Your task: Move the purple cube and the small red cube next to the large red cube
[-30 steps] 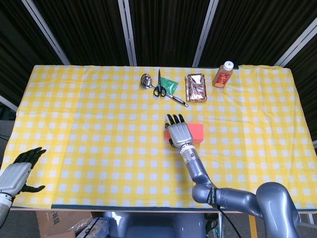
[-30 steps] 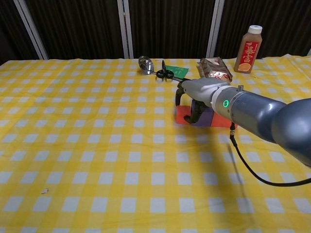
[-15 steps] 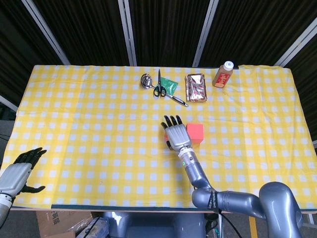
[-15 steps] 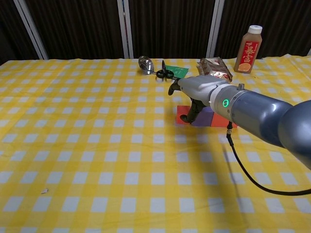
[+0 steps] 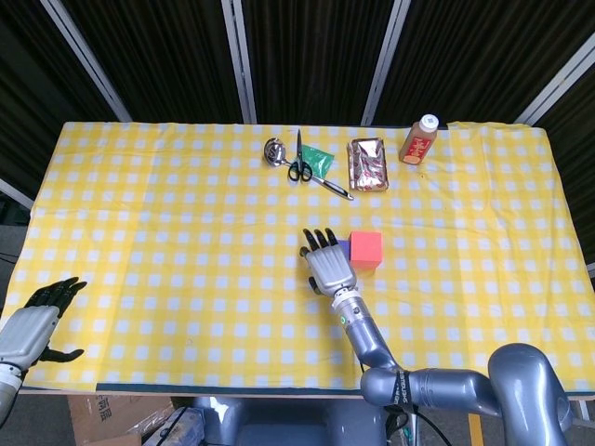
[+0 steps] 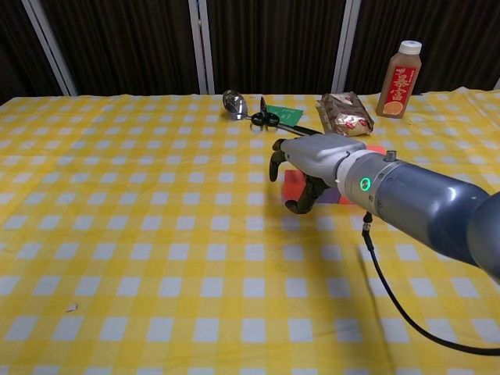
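Note:
The large red cube (image 5: 365, 249) stands near the table's middle. A sliver of the purple cube (image 5: 343, 247) shows at its left side. In the chest view the purple cube (image 6: 330, 195) sits between the small red cube (image 6: 294, 185) and the large red cube (image 6: 376, 148), all close together. My right hand (image 5: 327, 267) hovers just left and in front of them, fingers spread and holding nothing; it hides the small red cube in the head view. Low at the table's near left corner, my left hand (image 5: 33, 327) is open and empty.
Along the far side lie a metal spoon (image 5: 274, 149), scissors (image 5: 299, 158) on a green packet (image 5: 320, 162), a snack packet (image 5: 368, 163) and a brown bottle (image 5: 419, 139). The yellow checked cloth (image 5: 167, 232) covers the table.
My right hand has come off the cubes and drawn back toward the near edge and slightly left, uncovering the large red cube. The cubes stay in place; the left hand has not moved.

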Motion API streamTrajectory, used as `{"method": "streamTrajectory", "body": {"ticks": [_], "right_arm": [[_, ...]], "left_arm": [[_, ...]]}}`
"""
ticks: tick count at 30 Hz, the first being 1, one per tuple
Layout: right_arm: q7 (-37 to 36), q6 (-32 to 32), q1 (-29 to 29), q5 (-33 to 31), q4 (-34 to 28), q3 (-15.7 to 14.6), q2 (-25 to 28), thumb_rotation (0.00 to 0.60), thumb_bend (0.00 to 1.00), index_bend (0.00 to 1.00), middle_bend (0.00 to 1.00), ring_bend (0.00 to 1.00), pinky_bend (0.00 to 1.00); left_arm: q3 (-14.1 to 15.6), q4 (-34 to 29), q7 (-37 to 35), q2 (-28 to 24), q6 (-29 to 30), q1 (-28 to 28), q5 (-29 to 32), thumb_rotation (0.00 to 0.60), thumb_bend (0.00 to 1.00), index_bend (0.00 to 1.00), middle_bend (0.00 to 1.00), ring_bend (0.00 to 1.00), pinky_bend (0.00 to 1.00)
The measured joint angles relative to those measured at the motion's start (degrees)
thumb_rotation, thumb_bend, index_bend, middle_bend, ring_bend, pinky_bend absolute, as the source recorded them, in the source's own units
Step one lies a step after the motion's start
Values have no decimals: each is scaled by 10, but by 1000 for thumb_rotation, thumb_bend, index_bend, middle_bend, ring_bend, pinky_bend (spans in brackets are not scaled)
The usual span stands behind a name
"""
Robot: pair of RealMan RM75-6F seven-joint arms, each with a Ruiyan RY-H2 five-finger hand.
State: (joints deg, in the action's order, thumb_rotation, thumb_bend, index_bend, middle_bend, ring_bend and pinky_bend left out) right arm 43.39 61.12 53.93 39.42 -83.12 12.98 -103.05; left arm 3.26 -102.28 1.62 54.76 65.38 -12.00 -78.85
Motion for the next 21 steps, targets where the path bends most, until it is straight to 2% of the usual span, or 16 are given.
{"method": "streamTrajectory", "body": {"ticks": [21], "right_arm": [[28,-2,-1,-20,31,-9,-9,600,468,316,0,0,0]], "left_arm": [[-1,-4,-5,-2,-8,-3,8,600,46,0,0,0,68]]}}
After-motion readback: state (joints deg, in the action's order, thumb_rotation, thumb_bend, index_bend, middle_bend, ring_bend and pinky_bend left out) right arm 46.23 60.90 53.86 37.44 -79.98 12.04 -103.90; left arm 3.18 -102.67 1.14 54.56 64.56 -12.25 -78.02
